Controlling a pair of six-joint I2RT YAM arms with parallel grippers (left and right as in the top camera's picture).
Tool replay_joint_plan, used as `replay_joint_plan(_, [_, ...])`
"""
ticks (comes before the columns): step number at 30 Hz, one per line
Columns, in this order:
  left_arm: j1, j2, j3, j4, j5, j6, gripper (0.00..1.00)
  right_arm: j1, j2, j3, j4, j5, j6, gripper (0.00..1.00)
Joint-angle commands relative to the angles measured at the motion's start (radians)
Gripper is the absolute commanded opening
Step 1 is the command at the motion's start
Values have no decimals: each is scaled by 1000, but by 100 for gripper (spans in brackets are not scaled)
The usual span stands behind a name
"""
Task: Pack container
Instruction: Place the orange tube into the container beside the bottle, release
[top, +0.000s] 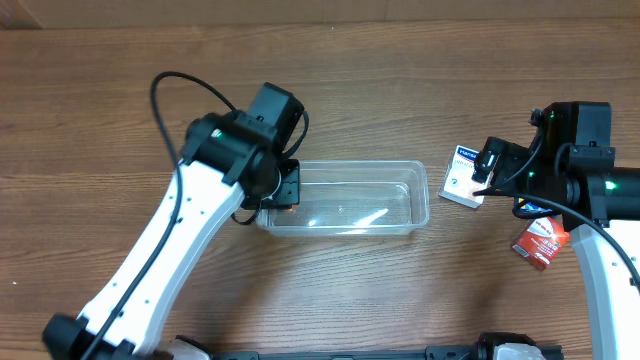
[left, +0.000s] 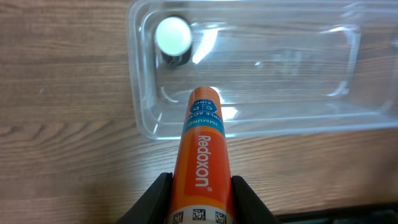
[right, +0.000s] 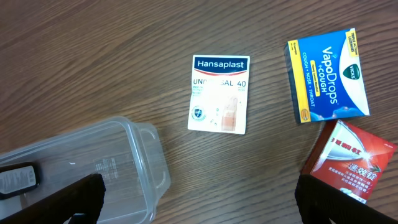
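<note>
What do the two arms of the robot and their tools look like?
The left arm and right arm have white links with black rounded joints. A black cable loops off the left one; small green lights glow on the right one. The left tool and right tool are black, with flat matte fingers.

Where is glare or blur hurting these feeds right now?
Left wrist: bright reflections streak the container floor, the white cap inside is blown out, the Redoxon tube reads sharp. Right wrist: glare washes out the middle print on the Hansaplast box. Overhead: pale sheen on the container floor.
</note>
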Motion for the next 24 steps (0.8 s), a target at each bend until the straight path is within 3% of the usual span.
replay_joint_plan(1, [-1,82,8,-10,-80,-28,4,-4,-11,29,1,-2,5,100])
replay_joint_plan(11, [-1,268,0,57,-48,17,4,-4,-11,29,2,-2,4,100])
replay_joint_plan(22, [-1,273,-103,116,-44,18,7,-4,-11,29,2,-2,4,100])
replay_joint_plan(23, [-1,273,-103,114,-44,18,42,-4,-11,29,2,-2,4,100])
replay_joint_plan(24, [-1,273,-103,110,-44,19,87,-4,-11,29,2,-2,4,100])
